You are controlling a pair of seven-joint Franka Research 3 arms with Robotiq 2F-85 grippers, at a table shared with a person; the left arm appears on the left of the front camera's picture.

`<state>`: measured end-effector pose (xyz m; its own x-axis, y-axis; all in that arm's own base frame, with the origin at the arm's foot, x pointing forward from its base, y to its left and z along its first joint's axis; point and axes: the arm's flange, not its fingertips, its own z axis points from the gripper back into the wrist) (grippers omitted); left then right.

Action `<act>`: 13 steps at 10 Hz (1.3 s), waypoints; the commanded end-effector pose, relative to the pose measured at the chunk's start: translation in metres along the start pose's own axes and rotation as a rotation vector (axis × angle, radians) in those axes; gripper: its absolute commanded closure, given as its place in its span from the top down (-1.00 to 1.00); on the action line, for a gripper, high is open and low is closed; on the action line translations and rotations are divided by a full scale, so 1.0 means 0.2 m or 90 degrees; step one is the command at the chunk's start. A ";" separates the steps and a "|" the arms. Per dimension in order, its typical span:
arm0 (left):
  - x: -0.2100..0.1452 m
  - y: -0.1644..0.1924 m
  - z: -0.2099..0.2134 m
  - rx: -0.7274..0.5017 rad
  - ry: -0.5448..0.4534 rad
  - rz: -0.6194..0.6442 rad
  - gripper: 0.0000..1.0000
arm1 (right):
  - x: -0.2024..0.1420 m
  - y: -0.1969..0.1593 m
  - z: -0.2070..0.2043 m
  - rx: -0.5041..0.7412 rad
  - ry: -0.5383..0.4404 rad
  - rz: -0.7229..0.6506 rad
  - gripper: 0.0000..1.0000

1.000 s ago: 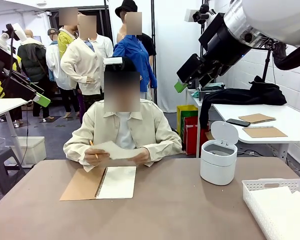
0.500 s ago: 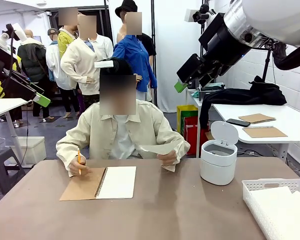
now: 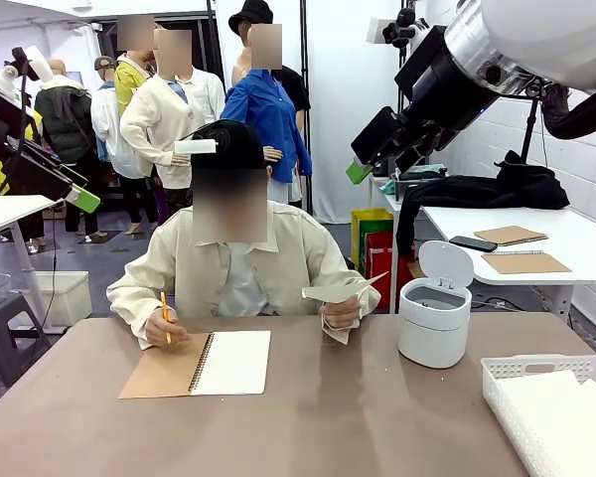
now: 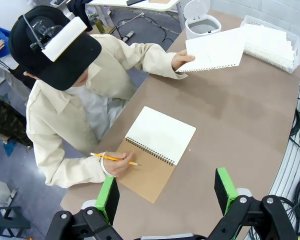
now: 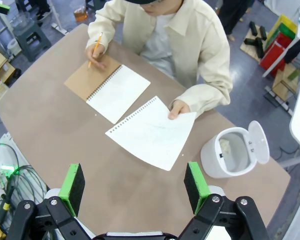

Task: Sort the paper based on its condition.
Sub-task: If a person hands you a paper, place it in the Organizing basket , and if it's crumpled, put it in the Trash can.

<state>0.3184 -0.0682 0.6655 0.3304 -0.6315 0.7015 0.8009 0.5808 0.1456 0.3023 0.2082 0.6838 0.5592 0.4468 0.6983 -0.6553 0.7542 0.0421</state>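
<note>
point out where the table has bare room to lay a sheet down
Bare brown tabletop runs between the open spiral-bound notebook with brown card cover and the white lidded bin, and along the near edge. Crowded: the near right corner, taken by the white slotted plastic basket.

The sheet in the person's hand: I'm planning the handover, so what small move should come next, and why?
Probably lower the right gripper toward the free edge of the sheet. The person's hand holds it out flat above the table on the right arm's side, near the bin, and that gripper hangs open and empty above it.
</note>
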 end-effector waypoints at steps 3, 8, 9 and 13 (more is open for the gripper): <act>0.00 0.00 0.01 0.000 -0.002 0.000 1.00 | 0.00 0.00 0.00 0.000 0.001 0.002 1.00; 0.00 0.00 0.01 0.000 -0.002 0.000 1.00 | 0.00 0.00 0.00 0.000 0.001 0.002 1.00; 0.00 0.00 0.01 0.000 -0.002 0.000 1.00 | 0.00 0.00 0.00 0.000 0.000 0.000 1.00; 0.00 0.00 0.01 0.000 -0.002 0.000 1.00 | -0.09 -0.25 -0.30 0.110 0.125 -0.303 1.00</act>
<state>0.3182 -0.0680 0.6658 0.3301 -0.6312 0.7019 0.8005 0.5812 0.1462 0.3465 0.1949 0.6303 0.8194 0.2716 0.5048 -0.4759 0.8131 0.3351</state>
